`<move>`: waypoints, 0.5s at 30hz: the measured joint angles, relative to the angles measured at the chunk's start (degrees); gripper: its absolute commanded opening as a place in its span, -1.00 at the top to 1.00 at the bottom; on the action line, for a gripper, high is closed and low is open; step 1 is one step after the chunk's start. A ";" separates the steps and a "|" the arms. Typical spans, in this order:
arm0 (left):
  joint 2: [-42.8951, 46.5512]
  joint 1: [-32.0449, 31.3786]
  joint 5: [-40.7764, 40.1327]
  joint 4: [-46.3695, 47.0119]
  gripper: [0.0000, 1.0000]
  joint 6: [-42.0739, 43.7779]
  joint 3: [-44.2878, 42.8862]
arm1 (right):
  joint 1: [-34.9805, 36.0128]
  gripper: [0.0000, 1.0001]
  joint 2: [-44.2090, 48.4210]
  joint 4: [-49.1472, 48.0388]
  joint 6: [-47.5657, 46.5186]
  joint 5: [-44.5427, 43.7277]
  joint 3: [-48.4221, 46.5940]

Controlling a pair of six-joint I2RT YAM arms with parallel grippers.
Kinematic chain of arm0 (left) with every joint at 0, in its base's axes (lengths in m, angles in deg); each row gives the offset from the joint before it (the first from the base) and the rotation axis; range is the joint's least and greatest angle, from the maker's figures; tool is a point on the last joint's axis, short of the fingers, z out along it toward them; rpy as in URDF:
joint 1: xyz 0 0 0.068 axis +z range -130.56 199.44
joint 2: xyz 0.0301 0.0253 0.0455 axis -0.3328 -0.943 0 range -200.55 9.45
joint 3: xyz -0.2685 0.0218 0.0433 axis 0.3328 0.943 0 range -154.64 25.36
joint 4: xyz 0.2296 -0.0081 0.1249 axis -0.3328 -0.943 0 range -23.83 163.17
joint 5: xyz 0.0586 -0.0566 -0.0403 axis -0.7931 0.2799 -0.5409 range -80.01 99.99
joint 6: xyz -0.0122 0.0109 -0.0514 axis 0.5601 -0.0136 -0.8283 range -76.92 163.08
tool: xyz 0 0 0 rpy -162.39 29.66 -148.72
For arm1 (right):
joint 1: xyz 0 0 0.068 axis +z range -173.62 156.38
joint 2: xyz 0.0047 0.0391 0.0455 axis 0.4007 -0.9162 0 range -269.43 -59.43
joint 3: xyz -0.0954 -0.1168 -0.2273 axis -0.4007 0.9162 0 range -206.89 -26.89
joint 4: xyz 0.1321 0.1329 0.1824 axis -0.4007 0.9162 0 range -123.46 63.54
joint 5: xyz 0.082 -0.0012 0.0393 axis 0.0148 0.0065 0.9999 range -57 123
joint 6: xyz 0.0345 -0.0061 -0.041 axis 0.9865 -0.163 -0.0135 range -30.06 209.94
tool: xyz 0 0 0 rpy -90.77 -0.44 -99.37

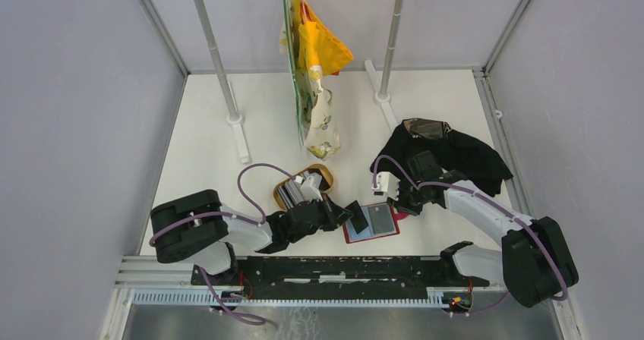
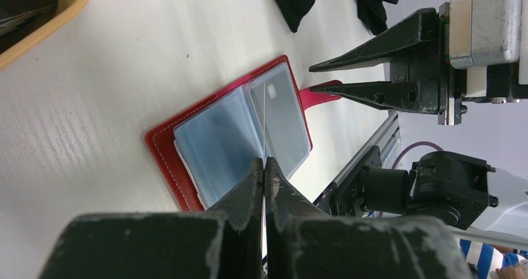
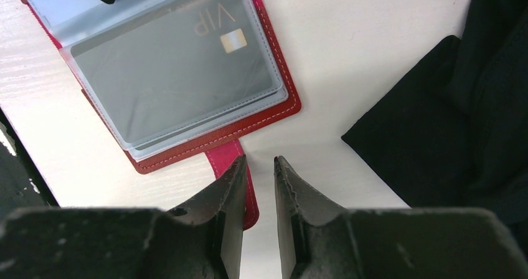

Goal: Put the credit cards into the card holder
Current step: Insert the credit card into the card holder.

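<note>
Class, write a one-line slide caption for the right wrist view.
Right gripper, jaws slightly apart, over the strap of the open red card holder, a grey VIP card sleeved inside; black cloth beside.

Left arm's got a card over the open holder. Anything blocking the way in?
Nothing visible. The left gripper holds the card edge-on over the open card holder and its clear sleeves; the right gripper sits aside at the strap.

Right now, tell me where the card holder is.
The card holder lies open on the table, low centre in the top view, between the left tool and the right tool, just nearer than the wooden tray.
</note>
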 measured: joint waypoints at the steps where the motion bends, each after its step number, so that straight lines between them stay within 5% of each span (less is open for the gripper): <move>1: 0.00 0.00 0.02 0.07 0.96 -0.02 0.00 | 0.00 0.43 0.00 0.00 0.00 -0.02 0.00; 15: -2.36 0.37 2.67 3.74 0.96 -0.15 0.00 | 0.00 0.44 -0.98 0.04 -0.24 -0.79 0.22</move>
